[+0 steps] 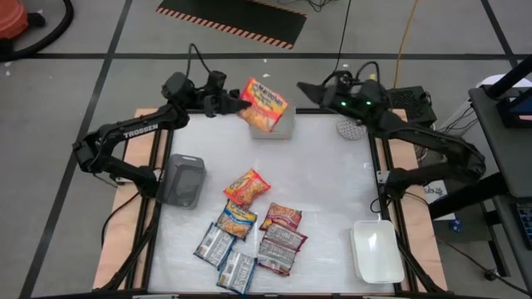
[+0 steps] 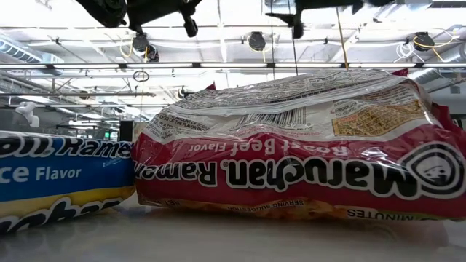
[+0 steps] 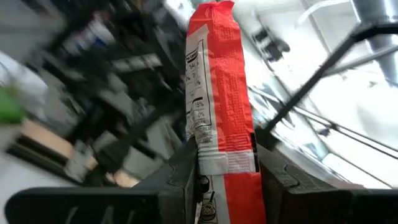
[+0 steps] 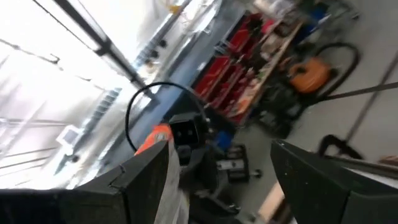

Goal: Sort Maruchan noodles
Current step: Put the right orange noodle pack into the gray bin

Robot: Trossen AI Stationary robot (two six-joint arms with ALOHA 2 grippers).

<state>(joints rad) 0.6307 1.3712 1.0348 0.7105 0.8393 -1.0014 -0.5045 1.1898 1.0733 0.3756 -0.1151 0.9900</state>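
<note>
Gripping an orange-red packet [image 3: 217,93] by its lower end, the left gripper [image 1: 235,103] has its jaws clamped narrow on both faces of the pack; in the left wrist view the packet stands upright between the two dark fingers [image 3: 180,180]. From above, that held packet [image 1: 264,103] hangs over the grey tray [image 1: 283,131] at the far edge of the surface, apparently off the tray, though contact is hard to judge from overhead.

Right gripper [image 1: 309,90] is up at the far edge too, just beside the held packet, jaws spread wide with nothing between them; right wrist view shows both fingers [image 4: 146,174] apart with the held packet's edge and room clutter past them.

Rest of the noodles sit in a loose cluster on the white surface [image 1: 332,191] at the near-middle: a second orange-red packet [image 1: 247,187], a blue-and-yellow packet [image 1: 237,219] touching it on the near side, a maroon packet [image 1: 281,218] beside that, another maroon-and-silver one [image 1: 279,247] nearer still, and two blue-silver packets [image 1: 214,244] at the near edge. Low view is filled by a maroon Roast Beef packet [image 2: 306,145] lying flat, blue one [image 2: 58,175] touching its side.

Dark grey tray [image 1: 183,178] sits on the left side of the surface, white tray [image 1: 376,249] at the near right corner.
</note>
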